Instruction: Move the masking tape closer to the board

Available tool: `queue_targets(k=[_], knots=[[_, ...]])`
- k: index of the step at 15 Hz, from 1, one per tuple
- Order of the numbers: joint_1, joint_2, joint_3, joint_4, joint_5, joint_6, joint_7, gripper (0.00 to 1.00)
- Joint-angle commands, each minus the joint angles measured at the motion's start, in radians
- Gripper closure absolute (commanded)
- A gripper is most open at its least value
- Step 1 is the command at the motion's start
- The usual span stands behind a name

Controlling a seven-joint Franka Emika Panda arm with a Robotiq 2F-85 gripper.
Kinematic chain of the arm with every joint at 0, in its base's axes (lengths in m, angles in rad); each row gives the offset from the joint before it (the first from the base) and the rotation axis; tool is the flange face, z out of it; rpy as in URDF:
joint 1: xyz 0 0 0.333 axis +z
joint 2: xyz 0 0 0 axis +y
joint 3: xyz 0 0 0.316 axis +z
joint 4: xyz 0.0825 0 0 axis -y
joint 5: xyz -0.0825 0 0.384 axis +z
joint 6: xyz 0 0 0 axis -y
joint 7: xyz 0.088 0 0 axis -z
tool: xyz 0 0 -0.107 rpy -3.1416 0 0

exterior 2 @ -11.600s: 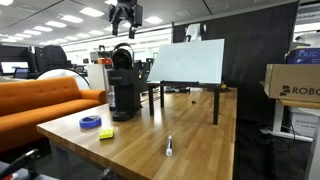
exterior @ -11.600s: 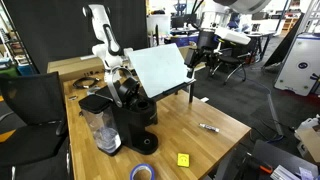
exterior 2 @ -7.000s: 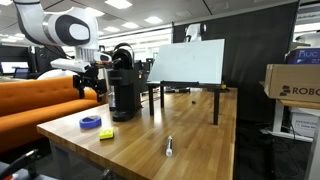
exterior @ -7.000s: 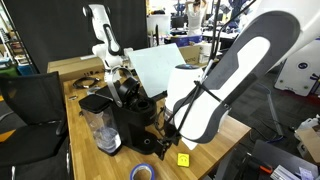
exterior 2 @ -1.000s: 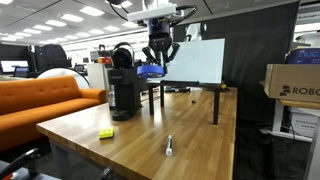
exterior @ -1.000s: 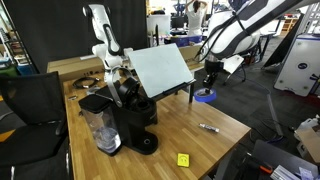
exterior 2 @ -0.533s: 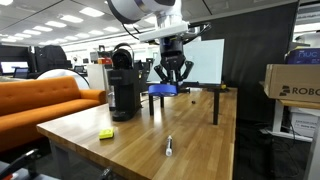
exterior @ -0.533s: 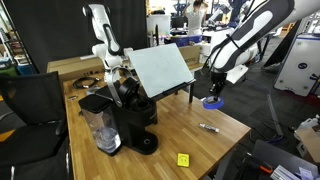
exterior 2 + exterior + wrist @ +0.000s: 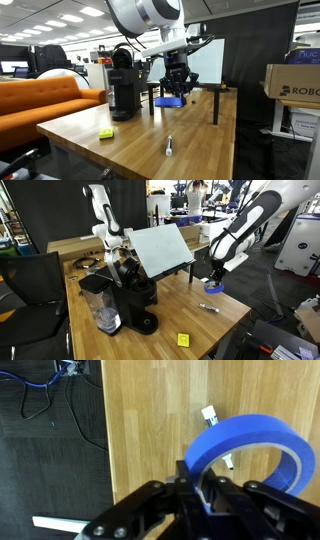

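Note:
The masking tape (image 9: 213,283) is a blue ring held a little above the wooden table, off the open end of the board (image 9: 160,248). My gripper (image 9: 213,276) is shut on the ring's wall. In the wrist view the tape (image 9: 250,448) fills the right side, with my gripper (image 9: 203,488) pinching its near rim. From the side, the tape (image 9: 170,101) hangs under my gripper (image 9: 175,92), in front of the tilted white board (image 9: 190,62).
A marker (image 9: 209,307) lies on the table close below the tape, partly behind the ring in the wrist view (image 9: 210,415). A yellow note (image 9: 182,339) lies near the front edge. A black coffee machine (image 9: 125,295) stands beside the board. The table edge (image 9: 104,430) drops to dark floor.
My gripper has lifted the tape and carried it further along the table past the board's end, now over the wood near the marker. It had first closed on the tape.

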Motion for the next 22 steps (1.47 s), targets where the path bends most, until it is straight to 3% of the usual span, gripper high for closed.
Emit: queue_targets(k=[1, 9, 13, 19, 22], knots=[[0.003, 0.017, -0.014, -0.013, -0.07, 0.076, 0.139, 0.96], [0.05, 0.048, -0.044, -0.097, -0.225, 0.251, 0.5, 0.96], [0.116, 0.087, -0.1, -0.127, -0.35, 0.37, 0.713, 0.96], [0.219, 0.181, -0.182, -0.077, -0.571, 0.489, 1.019, 0.96], [0.26, 0.239, -0.217, -0.033, -0.63, 0.526, 1.12, 0.96]])
